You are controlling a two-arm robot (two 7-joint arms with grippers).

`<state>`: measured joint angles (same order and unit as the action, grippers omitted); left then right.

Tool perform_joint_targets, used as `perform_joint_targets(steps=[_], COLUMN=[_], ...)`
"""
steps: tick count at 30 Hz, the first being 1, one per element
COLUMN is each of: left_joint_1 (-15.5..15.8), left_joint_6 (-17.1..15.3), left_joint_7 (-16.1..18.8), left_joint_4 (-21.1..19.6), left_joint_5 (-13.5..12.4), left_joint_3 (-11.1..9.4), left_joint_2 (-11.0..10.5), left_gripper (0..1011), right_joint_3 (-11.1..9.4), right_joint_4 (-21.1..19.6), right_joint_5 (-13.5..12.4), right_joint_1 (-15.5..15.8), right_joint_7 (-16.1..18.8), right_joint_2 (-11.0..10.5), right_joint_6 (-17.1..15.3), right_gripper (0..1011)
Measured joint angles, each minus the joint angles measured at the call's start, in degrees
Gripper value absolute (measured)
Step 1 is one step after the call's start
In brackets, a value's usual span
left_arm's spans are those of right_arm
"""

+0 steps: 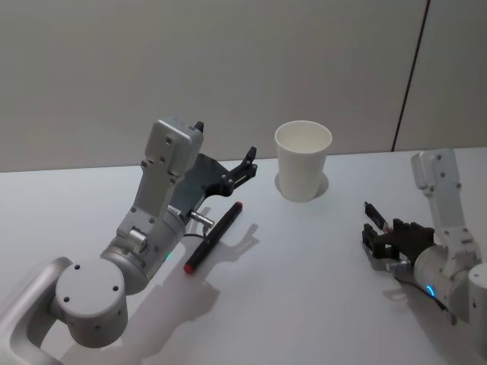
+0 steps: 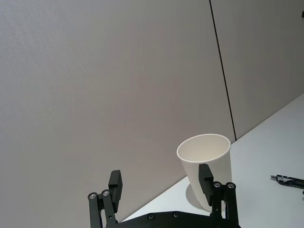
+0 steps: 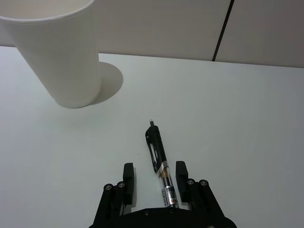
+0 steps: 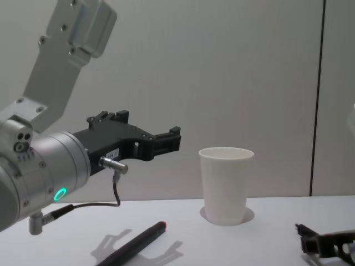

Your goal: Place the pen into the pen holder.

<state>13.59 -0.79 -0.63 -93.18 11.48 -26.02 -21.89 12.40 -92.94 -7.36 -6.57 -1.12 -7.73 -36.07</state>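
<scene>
Two pens are seen on the white bench (image 1: 304,304). A black pen with red ends (image 1: 214,237) (image 4: 136,241) lies flat towards the robot's left, with its far end angled towards the pen holder. A clear-barrelled pen (image 3: 159,159) (image 1: 374,215) with a black clip lies on the robot's right, and its push-button end is also pointed towards the holder.

The pen holder (image 1: 303,163) (image 4: 224,185) (image 3: 66,57) (image 2: 218,166), a plain white paper cup, is stood upright near the back of the bench, just in front of the grey wall. Nothing can be made out inside it, and both pens are well apart from it.

The right gripper (image 3: 154,172) (image 1: 374,237) (image 4: 324,244) is held low at the bench surface. Its fingers (image 3: 127,173) are spread apart with the clear-barrelled pen between them. The pen is seen nearer one finger, and a gap is left on the other side, so the pen is not clamped.

The left gripper (image 1: 240,171) (image 4: 172,138) (image 2: 161,183) is raised clear above the bench, over the black pen with red ends, and is aimed towards the pen holder. Its fingers (image 2: 116,185) are held wide apart with nothing between them.
</scene>
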Motion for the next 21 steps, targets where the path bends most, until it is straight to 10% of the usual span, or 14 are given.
perform_joint_targets(steps=[21], left_joint_1=[0.0], left_joint_6=[0.0], left_joint_7=[0.0], left_joint_4=[0.0], left_joint_5=[0.0], left_joint_3=[0.0], left_joint_2=[0.0], left_gripper=[1001], right_joint_3=[-0.49], right_joint_4=[-0.27], right_joint_5=[-1.1], right_joint_1=[0.17], right_joint_7=[-1.08], right_joint_2=[0.23], right_joint_6=[-0.21], right_gripper=[396])
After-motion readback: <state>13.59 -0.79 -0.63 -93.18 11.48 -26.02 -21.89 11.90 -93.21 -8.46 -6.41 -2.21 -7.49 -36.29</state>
